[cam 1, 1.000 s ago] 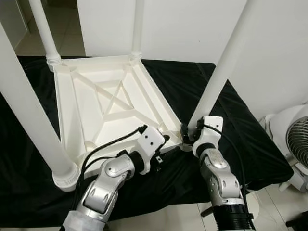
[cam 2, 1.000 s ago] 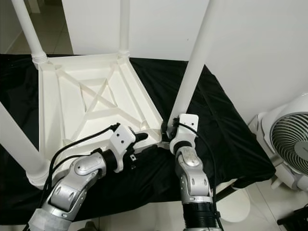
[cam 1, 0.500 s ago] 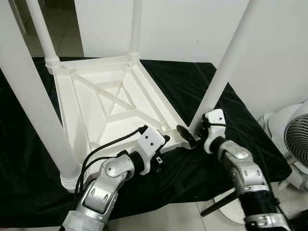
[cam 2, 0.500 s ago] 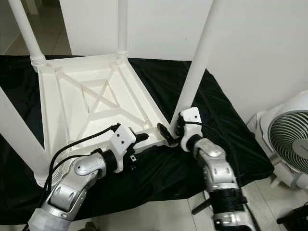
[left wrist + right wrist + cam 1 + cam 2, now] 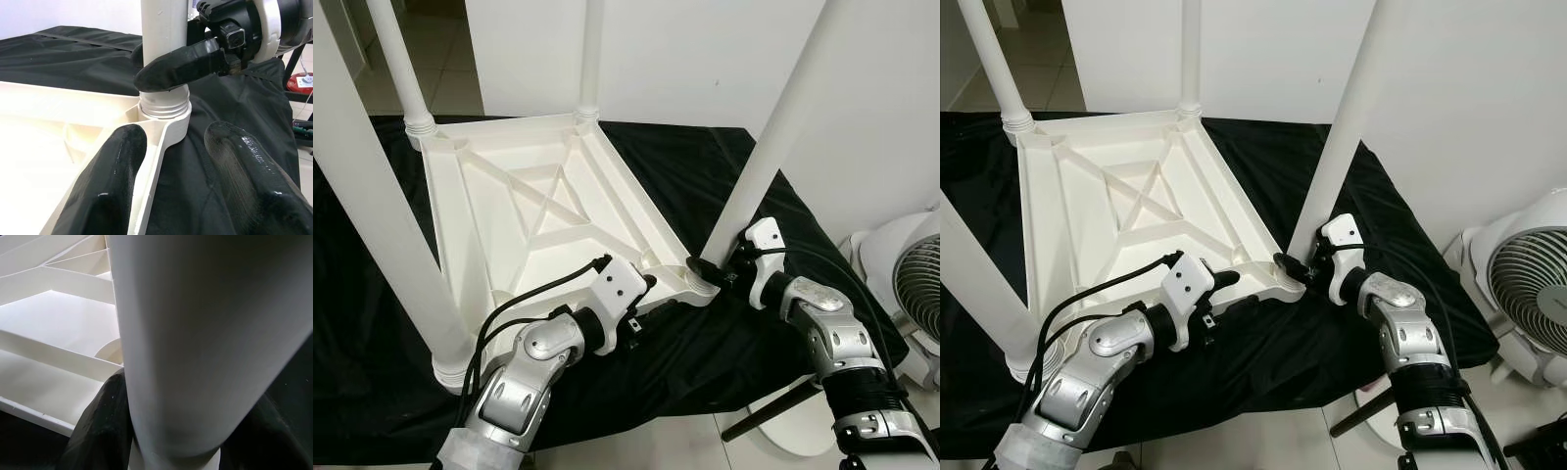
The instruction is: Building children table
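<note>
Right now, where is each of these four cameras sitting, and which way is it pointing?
Left eye view: on the head, looking forward and down at the upturned white table on black cloth; both silver arms show.
Right eye view: the head's other eye, same scene.
Left wrist view: on the left arm, looking along the left gripper, which straddles the table's rim.
Right wrist view: on the right arm, close against the near-right leg.
Shared: both wrist views show that leg, clasped by the right gripper.
</note>
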You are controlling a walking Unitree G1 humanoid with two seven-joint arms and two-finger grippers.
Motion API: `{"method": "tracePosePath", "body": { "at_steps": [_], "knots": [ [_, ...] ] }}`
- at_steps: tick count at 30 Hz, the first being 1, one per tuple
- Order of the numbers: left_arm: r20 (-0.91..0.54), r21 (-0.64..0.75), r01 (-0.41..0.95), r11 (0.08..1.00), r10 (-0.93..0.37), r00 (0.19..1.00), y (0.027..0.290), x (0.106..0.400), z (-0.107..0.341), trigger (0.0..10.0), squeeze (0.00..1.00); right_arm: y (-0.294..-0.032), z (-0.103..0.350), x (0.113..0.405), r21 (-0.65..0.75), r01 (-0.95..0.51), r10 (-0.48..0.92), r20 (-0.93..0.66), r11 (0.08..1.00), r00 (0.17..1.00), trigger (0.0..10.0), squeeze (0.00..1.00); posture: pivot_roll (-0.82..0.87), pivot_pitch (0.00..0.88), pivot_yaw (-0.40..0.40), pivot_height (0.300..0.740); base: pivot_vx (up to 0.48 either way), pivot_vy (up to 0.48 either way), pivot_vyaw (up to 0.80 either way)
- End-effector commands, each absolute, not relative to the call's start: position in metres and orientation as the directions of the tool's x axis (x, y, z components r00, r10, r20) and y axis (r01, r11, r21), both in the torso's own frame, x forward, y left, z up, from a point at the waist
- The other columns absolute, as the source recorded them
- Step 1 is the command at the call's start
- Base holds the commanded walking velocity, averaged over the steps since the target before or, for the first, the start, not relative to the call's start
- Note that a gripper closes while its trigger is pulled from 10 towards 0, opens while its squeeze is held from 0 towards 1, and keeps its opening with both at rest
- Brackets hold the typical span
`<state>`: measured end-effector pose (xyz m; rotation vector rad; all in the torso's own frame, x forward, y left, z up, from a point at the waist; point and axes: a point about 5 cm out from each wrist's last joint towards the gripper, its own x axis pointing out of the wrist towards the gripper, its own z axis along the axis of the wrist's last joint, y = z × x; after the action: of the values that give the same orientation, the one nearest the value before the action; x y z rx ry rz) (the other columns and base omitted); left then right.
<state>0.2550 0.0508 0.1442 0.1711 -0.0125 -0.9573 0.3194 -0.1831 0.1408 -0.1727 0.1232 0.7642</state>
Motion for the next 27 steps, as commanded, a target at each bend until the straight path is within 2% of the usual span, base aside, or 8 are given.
{"method": "tracePosePath", "body": {
  "at_steps": [1,5,6,7,10,18,22,27],
  "knots": [
    [-0.07,0.147,0.799,0.583,-0.8,0.597,0.051,0.254,0.143,10.0,0.0,-0.177,0.123,0.311,-0.058,-0.76,0.726,-0.255,0.648,0.639,0.0,0.0,0.11,0.0,-0.098,0.74,0.0,0.0,0.0],
    [-0.073,0.142,0.797,0.587,-0.797,0.6,0.051,0.253,0.142,10.0,0.0,-0.172,0.12,0.304,-0.013,-0.795,0.767,-0.255,0.607,0.589,0.0,0.0,0.11,0.0,-0.097,0.74,0.0,0.0,0.0],
    [-0.073,0.14,0.796,0.588,-0.796,0.601,0.052,0.252,0.142,10.0,0.0,-0.171,0.12,0.304,-0.01,-0.789,0.764,-0.245,0.614,0.597,2.5,0.0,0.11,0.0,-0.096,0.74,0.0,0.0,0.0],
    [-0.074,0.139,0.796,0.59,-0.795,0.602,0.052,0.252,0.142,10.0,0.0,-0.17,0.121,0.306,-0.011,-0.76,0.736,-0.238,0.65,0.633,10.0,0.0,0.11,0.0,-0.096,0.74,0.0,0.0,0.0],
    [-0.074,0.139,0.796,0.59,-0.795,0.602,0.052,0.252,0.142,10.0,0.0,-0.17,0.121,0.306,-0.011,-0.76,0.736,-0.238,0.65,0.633,10.0,0.0,0.11,0.0,-0.096,0.74,0.0,0.0,0.0],
    [-0.075,0.134,0.802,0.582,-0.801,0.594,0.051,0.252,0.142,10.0,0.0,-0.159,0.129,0.317,0.003,-0.467,0.462,-0.142,0.884,0.875,10.0,0.0,0.09,0.0,-0.086,0.74,0.0,0.0,0.0],
    [-0.075,0.134,0.802,0.582,-0.801,0.594,0.051,0.252,0.142,10.0,0.0,-0.159,0.129,0.317,0.003,-0.467,0.462,-0.142,0.884,0.875,10.0,0.0,0.09,0.0,-0.086,0.74,0.0,0.0,0.0],
    [-0.07,0.133,0.807,0.576,-0.806,0.587,0.047,0.254,0.143,10.0,0.0,-0.153,0.124,0.306,0.061,-0.148,0.156,-0.145,0.987,0.977,10.0,0.0,0.08,0.0,-0.086,0.74,0.0,0.0,0.0]
  ]
}}
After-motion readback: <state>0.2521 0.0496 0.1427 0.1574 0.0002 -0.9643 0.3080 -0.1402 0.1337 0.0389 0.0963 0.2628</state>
